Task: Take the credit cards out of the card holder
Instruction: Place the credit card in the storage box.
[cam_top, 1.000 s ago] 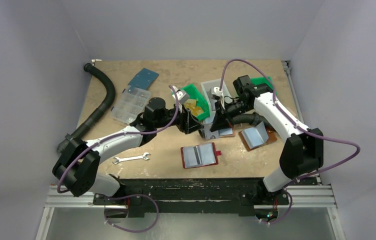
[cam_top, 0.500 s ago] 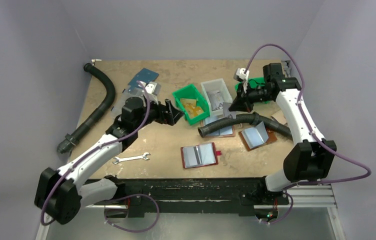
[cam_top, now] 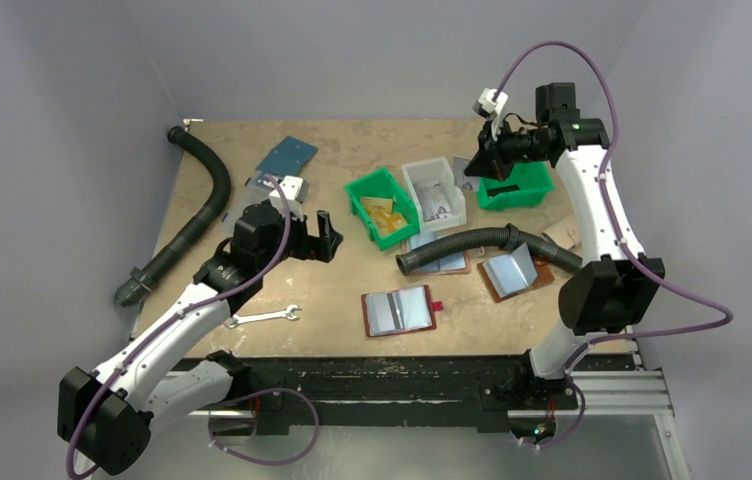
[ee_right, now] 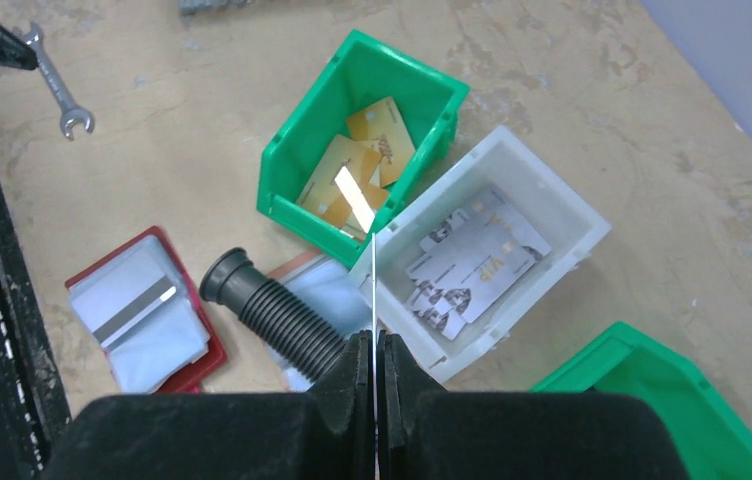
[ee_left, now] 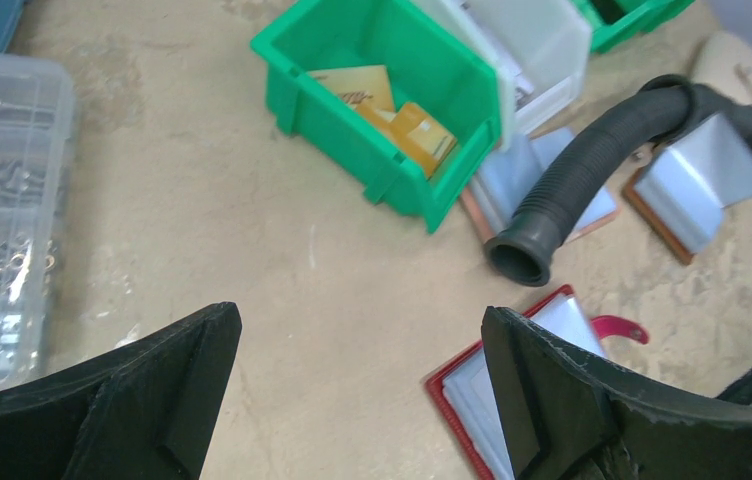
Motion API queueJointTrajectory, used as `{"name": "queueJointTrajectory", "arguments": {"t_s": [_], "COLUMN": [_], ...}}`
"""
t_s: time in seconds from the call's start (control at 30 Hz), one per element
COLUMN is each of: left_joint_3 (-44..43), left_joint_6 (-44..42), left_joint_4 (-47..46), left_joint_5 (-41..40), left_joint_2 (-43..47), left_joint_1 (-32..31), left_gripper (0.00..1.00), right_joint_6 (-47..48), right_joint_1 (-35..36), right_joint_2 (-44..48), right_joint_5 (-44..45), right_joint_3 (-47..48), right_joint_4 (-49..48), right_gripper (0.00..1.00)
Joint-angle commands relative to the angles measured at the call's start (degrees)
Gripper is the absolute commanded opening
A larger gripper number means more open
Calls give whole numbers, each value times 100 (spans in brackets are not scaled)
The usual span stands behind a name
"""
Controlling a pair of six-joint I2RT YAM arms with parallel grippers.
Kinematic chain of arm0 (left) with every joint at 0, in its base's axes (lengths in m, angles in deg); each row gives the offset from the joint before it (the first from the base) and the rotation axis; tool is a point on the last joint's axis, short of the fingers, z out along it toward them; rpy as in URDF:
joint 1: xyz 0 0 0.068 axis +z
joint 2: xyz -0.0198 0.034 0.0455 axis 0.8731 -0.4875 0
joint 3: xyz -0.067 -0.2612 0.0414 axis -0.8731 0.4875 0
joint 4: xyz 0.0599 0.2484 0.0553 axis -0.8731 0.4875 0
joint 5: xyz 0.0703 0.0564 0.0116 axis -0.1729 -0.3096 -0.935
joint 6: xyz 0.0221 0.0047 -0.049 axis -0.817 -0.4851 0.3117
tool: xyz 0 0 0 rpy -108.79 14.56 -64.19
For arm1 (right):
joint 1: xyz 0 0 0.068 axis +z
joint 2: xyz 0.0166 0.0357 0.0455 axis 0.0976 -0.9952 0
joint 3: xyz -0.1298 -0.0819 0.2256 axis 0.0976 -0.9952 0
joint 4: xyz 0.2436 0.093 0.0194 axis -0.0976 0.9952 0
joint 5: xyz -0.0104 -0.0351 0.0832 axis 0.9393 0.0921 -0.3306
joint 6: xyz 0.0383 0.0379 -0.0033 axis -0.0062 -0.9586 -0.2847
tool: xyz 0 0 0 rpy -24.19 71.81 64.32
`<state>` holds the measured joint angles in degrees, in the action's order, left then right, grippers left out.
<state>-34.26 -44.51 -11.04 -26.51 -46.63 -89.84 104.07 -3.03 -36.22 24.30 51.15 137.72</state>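
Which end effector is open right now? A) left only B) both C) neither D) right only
A: in its wrist view the left end effector is spread wide with nothing in it, while the right end effector is pinched shut on a thin card seen nearly edge-on.

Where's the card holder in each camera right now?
Top external: card holder front centre, open.
Left wrist: card holder bottom right, partly hidden.
Right wrist: card holder lower left.
Shared landmark: hose mouth beside it in every view.
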Motion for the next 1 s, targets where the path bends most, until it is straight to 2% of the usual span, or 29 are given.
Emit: {"name": "queueJointTrajectory", "arguments": {"t_s": [0.0, 0.5, 0.97], "left_joint_3": [-14, -2, -8], "left_joint_6": [-343, -443, -478], "left_joint_4": [450, 495, 524], "left_joint_5": [-437, -554, -632], "left_joint_2": [27, 231, 270], "left_joint_1": [10, 10, 15], "left_gripper": [100, 100, 99], "right_joint_6": [-324, -675, -741], "right_joint_1": [-19, -20, -17], "right_joint_2": [-218, -1232, -1859], "right_joint_5": [170, 342, 554], "right_joint_3": [719, 1547, 1894], "right_joint_4": [-91, -177, -203], "right_gripper": [3, 0, 0]}}
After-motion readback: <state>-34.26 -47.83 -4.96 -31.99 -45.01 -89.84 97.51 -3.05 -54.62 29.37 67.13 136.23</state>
